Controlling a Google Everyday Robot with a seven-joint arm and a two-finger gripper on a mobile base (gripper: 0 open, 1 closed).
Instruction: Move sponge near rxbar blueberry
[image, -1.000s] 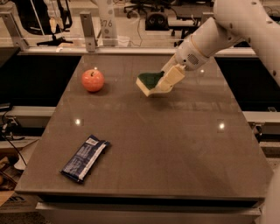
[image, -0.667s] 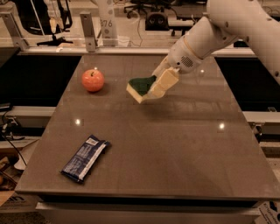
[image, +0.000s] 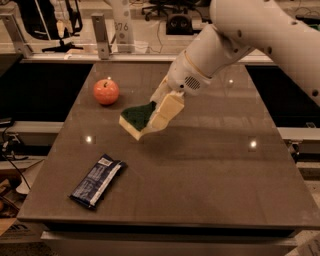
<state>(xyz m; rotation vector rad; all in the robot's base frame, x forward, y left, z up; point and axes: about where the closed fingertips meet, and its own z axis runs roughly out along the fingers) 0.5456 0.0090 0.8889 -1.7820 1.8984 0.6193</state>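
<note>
My gripper (image: 156, 116) is shut on the sponge (image: 135, 118), which has a dark green top and a pale yellow body. It holds the sponge tilted, above the middle of the brown table (image: 210, 170). The rxbar blueberry (image: 97, 180), a dark blue wrapper with a white patch at its far end, lies flat near the table's front left corner, below and left of the sponge. The white arm reaches in from the upper right.
A red-orange apple (image: 106, 91) stands at the back left of the table, left of the sponge. Metal posts (image: 101, 35) and clutter stand behind the table's far edge. The table's front edge runs just below the bar.
The gripper has carried the sponge to the left and toward the front of the table, closer to the blue bar. The apple and bar have not moved.
</note>
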